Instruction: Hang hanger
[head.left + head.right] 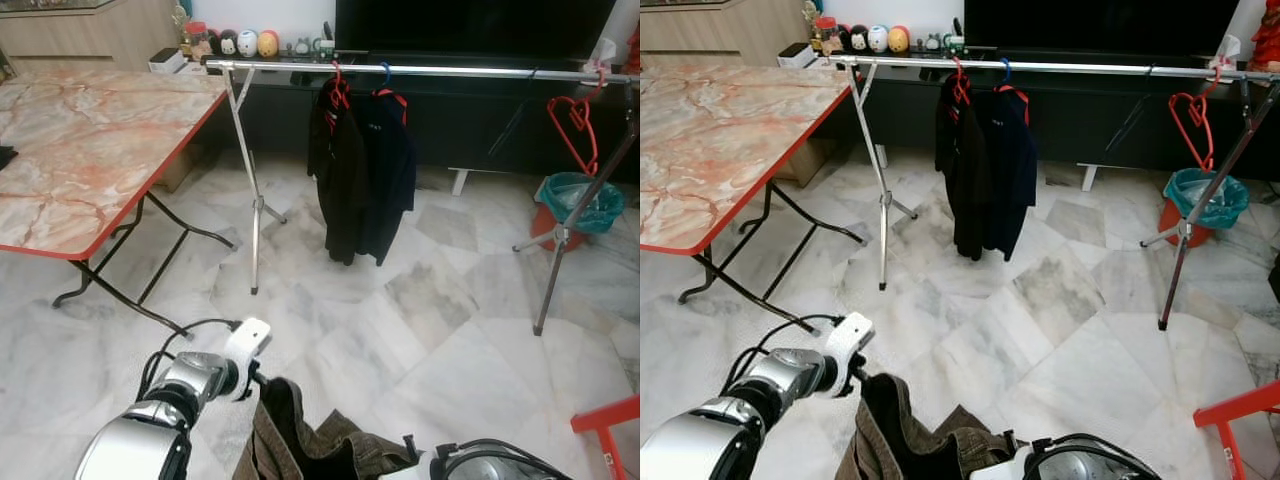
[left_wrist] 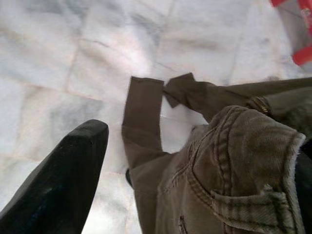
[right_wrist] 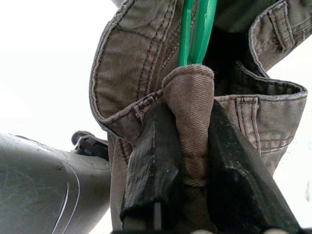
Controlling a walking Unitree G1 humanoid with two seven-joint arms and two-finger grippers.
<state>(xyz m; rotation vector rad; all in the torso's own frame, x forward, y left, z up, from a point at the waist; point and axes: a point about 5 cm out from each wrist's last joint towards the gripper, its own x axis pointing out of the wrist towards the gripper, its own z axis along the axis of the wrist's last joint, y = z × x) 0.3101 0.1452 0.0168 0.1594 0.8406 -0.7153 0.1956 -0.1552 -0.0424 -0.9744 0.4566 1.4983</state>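
A pair of olive-brown trousers (image 1: 290, 435) hangs low in front of me on a green hanger (image 3: 195, 29). My right gripper (image 3: 187, 105) is shut on a fold of the trousers' waistband just below the hanger's neck. My left gripper (image 1: 262, 378) is at the trousers' upper left edge. One of its fingers (image 2: 58, 180) stands apart from the cloth with floor showing between; the other is hidden behind the trousers. The silver clothes rail (image 1: 450, 70) runs across the far side of the room and carries two dark garments (image 1: 360, 170).
An empty red hanger (image 1: 575, 125) hangs near the rail's right end. A marble-topped folding table (image 1: 80, 150) stands at left. A teal-lined bucket (image 1: 580, 200) sits behind the rail's right legs. A red frame (image 1: 610, 420) is at lower right. Marble floor lies between me and the rail.
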